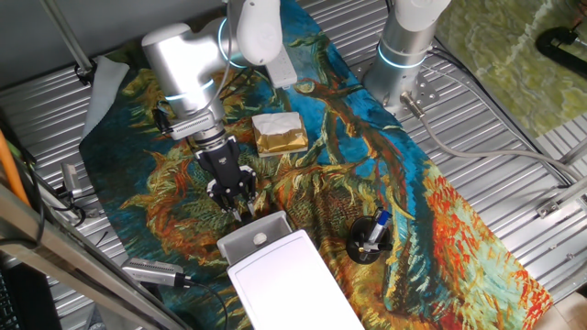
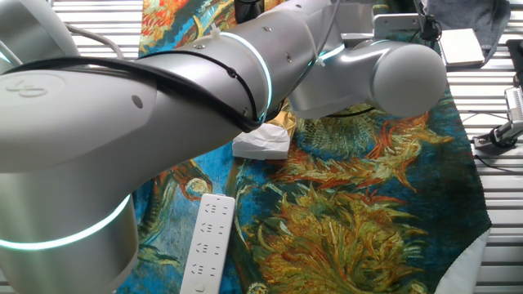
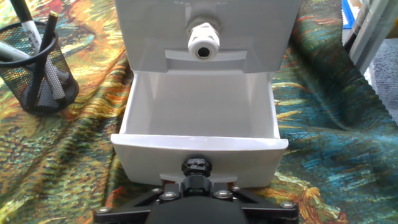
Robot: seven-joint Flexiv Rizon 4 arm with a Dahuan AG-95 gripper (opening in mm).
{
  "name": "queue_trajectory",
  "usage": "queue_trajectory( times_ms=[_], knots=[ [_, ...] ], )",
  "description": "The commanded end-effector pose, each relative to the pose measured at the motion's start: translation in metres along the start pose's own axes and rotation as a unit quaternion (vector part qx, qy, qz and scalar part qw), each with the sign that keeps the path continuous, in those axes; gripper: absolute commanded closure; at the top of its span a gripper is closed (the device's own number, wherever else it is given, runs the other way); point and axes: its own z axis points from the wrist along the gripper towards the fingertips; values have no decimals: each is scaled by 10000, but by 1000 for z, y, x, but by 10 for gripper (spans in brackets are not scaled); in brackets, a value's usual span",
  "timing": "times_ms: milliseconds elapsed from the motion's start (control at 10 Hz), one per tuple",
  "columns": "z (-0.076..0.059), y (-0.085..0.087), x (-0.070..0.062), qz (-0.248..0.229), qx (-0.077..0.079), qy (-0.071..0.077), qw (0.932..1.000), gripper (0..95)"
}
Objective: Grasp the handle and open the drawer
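The drawer is shown pulled out of its white box on the cloth-covered worktop, its handle clamped by the narrowed gripper, a pen holder nearby.

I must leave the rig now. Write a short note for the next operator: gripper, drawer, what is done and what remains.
Gripper: at the front of the drawer, right at the lower handle; whether it is shut on it cannot be told, since the hand view hides the fingertips.
Drawer: pulled out of the white box, inside bare in the hand view.
Upper knob: on the box front above, untouched.
Pen holder: beside the box, apart from it.
Done: drawer is open.
Left: release the handle and withdraw, if no wider opening is wanted.
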Motion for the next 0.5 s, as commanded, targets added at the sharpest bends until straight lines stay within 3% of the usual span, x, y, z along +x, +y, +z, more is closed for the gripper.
queue_trajectory(
  times_ms=[100, 400, 500],
  knots=[
    [-1, 0, 1, -12, 2, 1, 10000, 950],
    [-1, 0, 1, 85, 12, 70, 9999, 950],
    [-1, 0, 1, 57, 12, 76, 10000, 760]
  ],
)
